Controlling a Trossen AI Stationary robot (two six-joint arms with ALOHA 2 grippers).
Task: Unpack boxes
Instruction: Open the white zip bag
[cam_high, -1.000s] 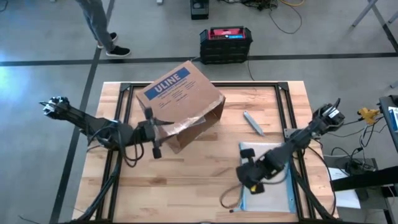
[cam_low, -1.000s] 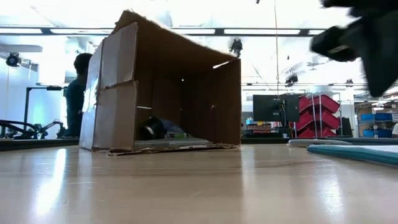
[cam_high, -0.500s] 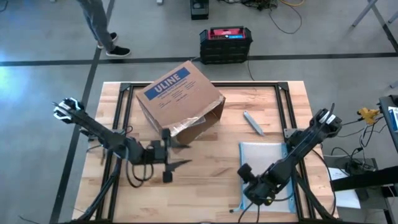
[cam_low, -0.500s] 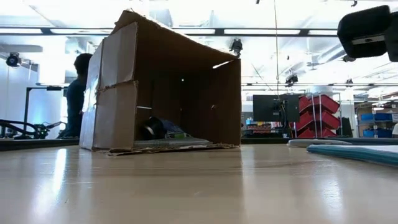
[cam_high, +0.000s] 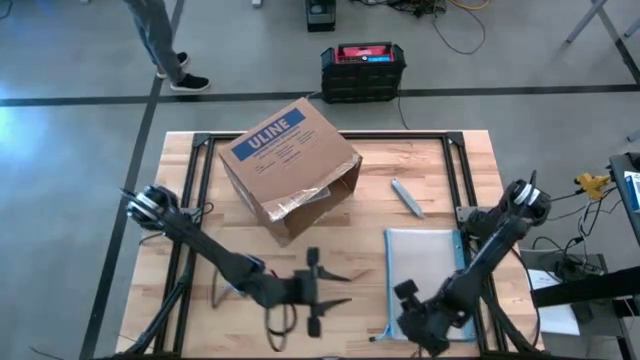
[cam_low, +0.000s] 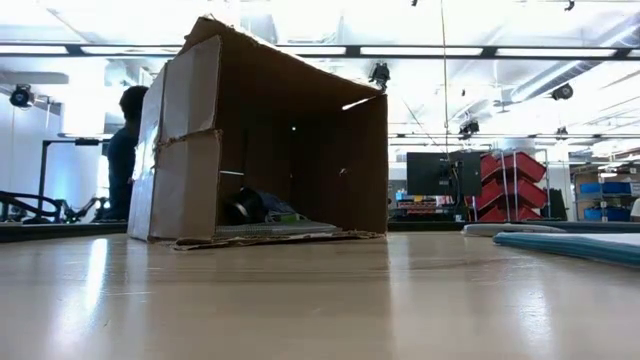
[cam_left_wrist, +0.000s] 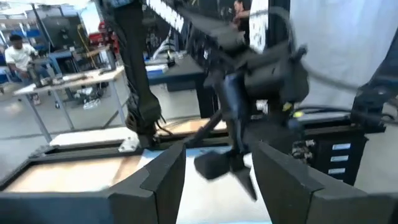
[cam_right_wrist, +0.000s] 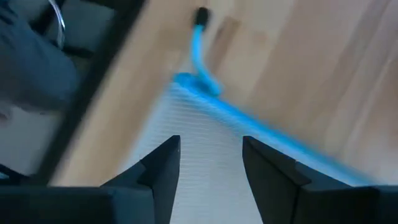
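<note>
While both arms are over the near edge of the table (cam_high: 330, 235), the left gripper (cam_high: 335, 288) at about six o'clock has its fingers spread with nothing between them, and the right gripper (cam_high: 415, 318) at five o'clock is parted and empty above the clear blue-edged pouch (cam_high: 425, 265). Farther back, toward eleven o'clock, the cardboard box (cam_high: 290, 165) lies on its side, its open mouth facing the near edge. Beyond the table, at twelve, sits a black crate (cam_high: 362, 72).
</note>
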